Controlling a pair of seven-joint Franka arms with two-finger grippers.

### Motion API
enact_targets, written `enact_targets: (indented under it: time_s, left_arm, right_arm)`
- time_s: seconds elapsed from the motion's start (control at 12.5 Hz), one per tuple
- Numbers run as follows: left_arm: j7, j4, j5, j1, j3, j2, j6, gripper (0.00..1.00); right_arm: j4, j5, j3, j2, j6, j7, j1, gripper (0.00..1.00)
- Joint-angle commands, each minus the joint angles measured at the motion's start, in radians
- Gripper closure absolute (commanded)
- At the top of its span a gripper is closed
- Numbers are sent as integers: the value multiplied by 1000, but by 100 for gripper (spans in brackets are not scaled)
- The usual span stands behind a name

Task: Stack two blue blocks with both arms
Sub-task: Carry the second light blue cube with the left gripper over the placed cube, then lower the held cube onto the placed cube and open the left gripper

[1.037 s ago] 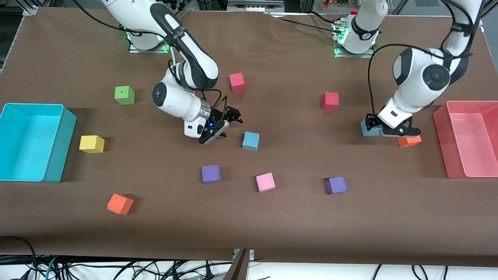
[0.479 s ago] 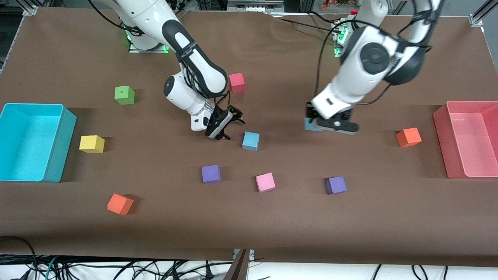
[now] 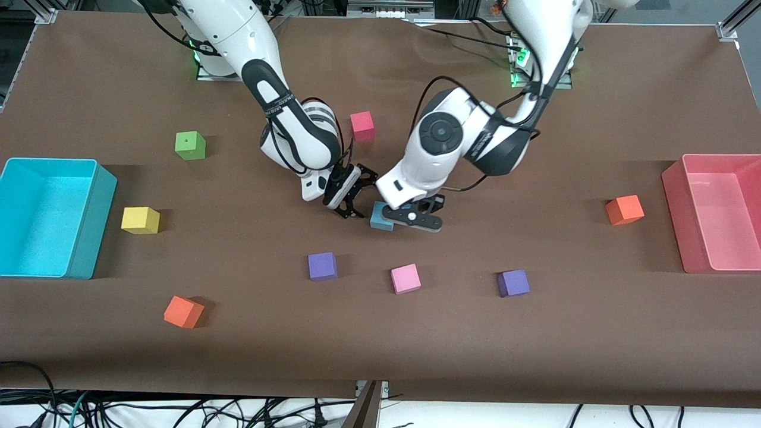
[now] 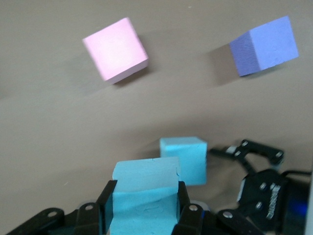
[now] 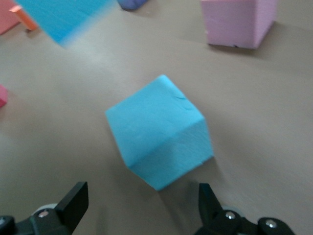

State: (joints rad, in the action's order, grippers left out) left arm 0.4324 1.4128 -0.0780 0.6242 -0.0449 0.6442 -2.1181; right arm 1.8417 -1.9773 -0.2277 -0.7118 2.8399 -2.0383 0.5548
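While left pincer [image 4: 144, 208] grips blue block [image 4: 145, 193] over second block [image 4: 183, 157] — right pincer [image 5: 142, 208] agape beside.

We see a table under a brown cloth [image 3: 416, 351] with faint wrinkles between the arm bases. Below its near edge, black cables [image 3: 178, 410] tangle on a pale floor. Aluminium framing [image 3: 44, 15] edges one upper corner.

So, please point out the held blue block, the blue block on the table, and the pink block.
held blue block [image 4: 144, 196], left wrist view, its front face.
blue block on the table [image 5: 159, 129], right wrist view, its top face.
pink block [image 3: 405, 278], front view, its top face.
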Motion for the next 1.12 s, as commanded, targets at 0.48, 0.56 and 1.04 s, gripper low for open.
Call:
enact_targets:
  time_s: [0.48, 0.56, 1.04]
  left_arm:
    - [54, -135, 1, 77, 39, 143, -36, 100]
    - [55, -135, 1, 84, 39, 150, -37, 100]
    - [170, -134, -2, 88, 39, 169, -39, 41]
  right_arm:
    - [-19, -90, 22, -20, -88, -169, 1, 0]
    - [-19, -92, 22, -20, -88, -169, 1, 0]
    - [-16, -92, 24, -21, -88, -169, 1, 0]
